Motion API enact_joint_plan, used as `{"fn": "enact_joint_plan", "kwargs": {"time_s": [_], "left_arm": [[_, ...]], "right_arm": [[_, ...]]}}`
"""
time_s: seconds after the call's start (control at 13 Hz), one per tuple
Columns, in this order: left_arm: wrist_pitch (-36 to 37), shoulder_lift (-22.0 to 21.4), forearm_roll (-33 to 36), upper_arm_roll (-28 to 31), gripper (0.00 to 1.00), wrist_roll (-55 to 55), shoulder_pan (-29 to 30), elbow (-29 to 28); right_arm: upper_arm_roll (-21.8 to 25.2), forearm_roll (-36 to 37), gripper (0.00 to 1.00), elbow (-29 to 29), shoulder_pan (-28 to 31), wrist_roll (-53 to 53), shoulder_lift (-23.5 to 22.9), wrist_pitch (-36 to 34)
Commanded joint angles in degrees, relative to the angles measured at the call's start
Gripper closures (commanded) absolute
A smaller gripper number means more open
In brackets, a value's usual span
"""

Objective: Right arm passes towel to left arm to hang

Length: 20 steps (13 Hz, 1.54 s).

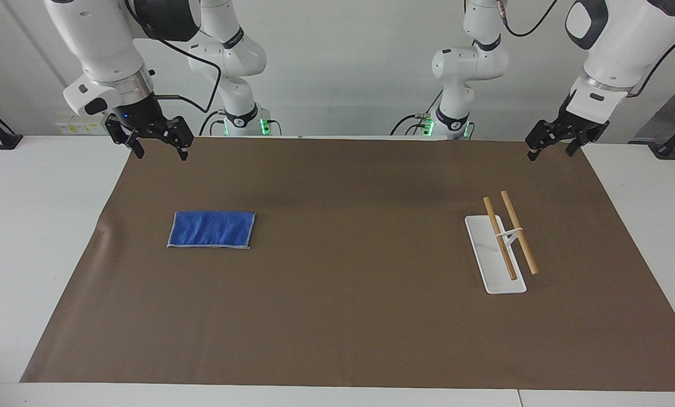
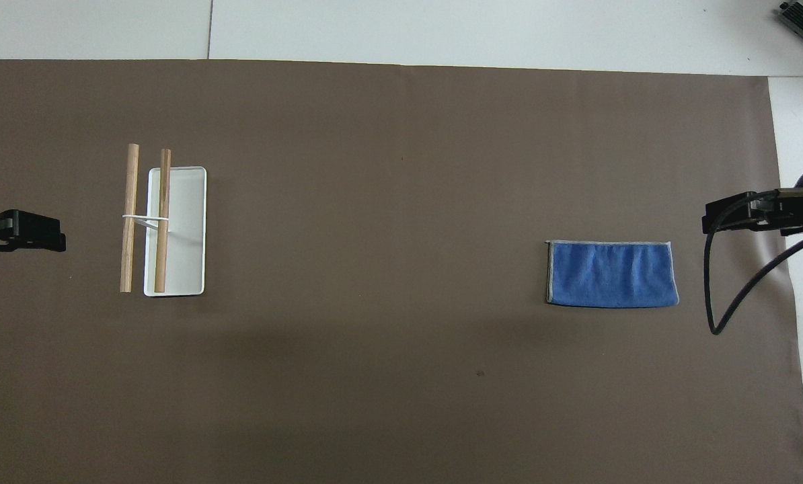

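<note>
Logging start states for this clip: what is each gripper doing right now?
Left gripper: open, holding nothing, up in the air at its own end of the table.
Right gripper: open, holding nothing; the towel lies flat on the mat.

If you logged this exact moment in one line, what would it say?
towel: flat on mat, untouched | rack: bare | right gripper: open, raised | left gripper: open, raised

White table [image 1: 43, 237] [image 2: 442, 30], brown mat [image 1: 343, 294] [image 2: 388, 269] covering most of it to its edges. Plain pale wall [image 1: 349, 62]. Even, soft lighting.
</note>
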<state>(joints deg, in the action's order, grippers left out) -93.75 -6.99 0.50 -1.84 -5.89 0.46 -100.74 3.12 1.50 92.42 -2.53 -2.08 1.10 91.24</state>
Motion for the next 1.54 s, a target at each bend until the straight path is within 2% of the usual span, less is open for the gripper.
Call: {"fn": "enact_joint_plan", "kwargs": {"time_s": [0.0, 0.85, 1.23, 1.31, 1.46], "left_arm": [[0.8, -0.9, -0.6, 0.0, 0.00, -0.3, 0.2, -0.4], [0.8, -0.9, -0.6, 0.0, 0.00, -0.4, 0.2, -0.4], [0.8, -0.9, -0.6, 0.0, 0.00, -0.4, 0.2, -0.4], [0.8, -0.9, -0.6, 0.0, 0.00, -0.3, 0.2, -0.4], [0.8, -0.9, -0.6, 0.0, 0.00, -0.4, 0.2, -0.4]], "right_arm": [[-0.4, -1.0, 0.00, 1.0, 0.6, 0.8, 0.9, -0.3], [0.1, -1.0, 0.00, 2.0, 1.6, 2.0, 1.1, -0.3], [0.0, -1.1, 0.00, 6.7, 2.2, 2.8, 3.5, 1.7], [0.0, -1.1, 0.00, 8.5, 2.2, 2.8, 4.2, 3.4], [0.0, -1.1, 0.00, 15.2, 2.1, 4.0, 5.9, 10.9]]}}
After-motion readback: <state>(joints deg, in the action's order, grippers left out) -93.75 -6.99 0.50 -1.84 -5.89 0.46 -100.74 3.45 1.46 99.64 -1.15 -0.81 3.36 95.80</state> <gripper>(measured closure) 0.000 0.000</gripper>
